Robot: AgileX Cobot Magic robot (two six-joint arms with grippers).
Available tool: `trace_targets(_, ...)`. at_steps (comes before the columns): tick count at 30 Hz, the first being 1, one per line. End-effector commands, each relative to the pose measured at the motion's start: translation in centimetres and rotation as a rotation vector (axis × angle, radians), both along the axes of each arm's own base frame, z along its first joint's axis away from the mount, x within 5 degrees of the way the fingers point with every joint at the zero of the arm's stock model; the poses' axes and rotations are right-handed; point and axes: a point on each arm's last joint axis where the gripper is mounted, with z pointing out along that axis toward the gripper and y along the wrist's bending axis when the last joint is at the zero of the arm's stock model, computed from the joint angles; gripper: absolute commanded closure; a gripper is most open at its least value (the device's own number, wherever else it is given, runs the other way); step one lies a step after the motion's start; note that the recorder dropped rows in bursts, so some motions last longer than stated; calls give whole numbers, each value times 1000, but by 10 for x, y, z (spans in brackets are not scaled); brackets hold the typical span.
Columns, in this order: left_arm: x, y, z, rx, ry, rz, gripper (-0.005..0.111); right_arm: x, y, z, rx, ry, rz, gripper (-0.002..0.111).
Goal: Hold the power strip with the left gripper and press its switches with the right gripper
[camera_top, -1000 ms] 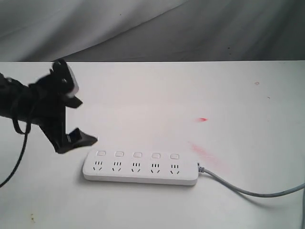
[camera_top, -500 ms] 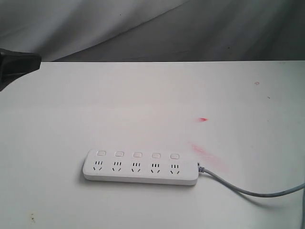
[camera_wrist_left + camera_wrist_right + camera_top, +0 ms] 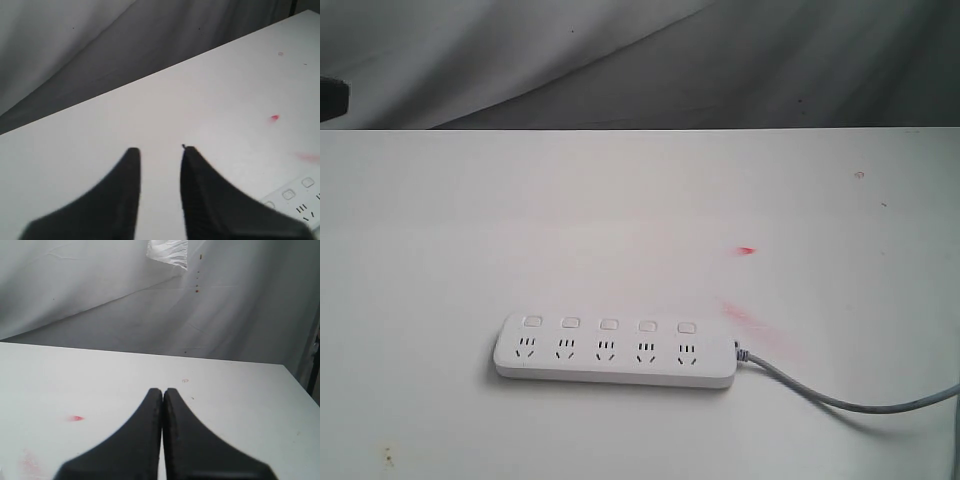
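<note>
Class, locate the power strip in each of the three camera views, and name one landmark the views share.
Exterior view: the power strip lies flat, low in the picture and near its centre.
Left wrist view: only one end shows, cut off at the frame's edge beside the left claw.
Right wrist view: not in it.
Shared landmark: the small red mark, seen in all three.

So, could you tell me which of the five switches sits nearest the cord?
The switch at the right end of the strip in the exterior view; the cord leaves just beside it, while the other four lie further left.
</note>
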Motion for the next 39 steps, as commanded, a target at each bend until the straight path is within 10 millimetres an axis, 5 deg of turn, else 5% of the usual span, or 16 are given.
trace_targets(1, -2, -2, 2, -40, 1, 0, 106, 0, -1, 0, -9, -8, -7, 108)
trace_targets(22, -4, -7, 10, 39, -90, 14, 106, 0, -1, 0, 1, -8, -8, 108)
trace_targets(31, -53, -4, 36, 142, -354, 126, 106, 0, -1, 0, 1, -8, -8, 108)
trace_targets(39, -112, 8, -8, 43, -523, 340, 106, 0, -1, 0, 1, -8, -8, 108)
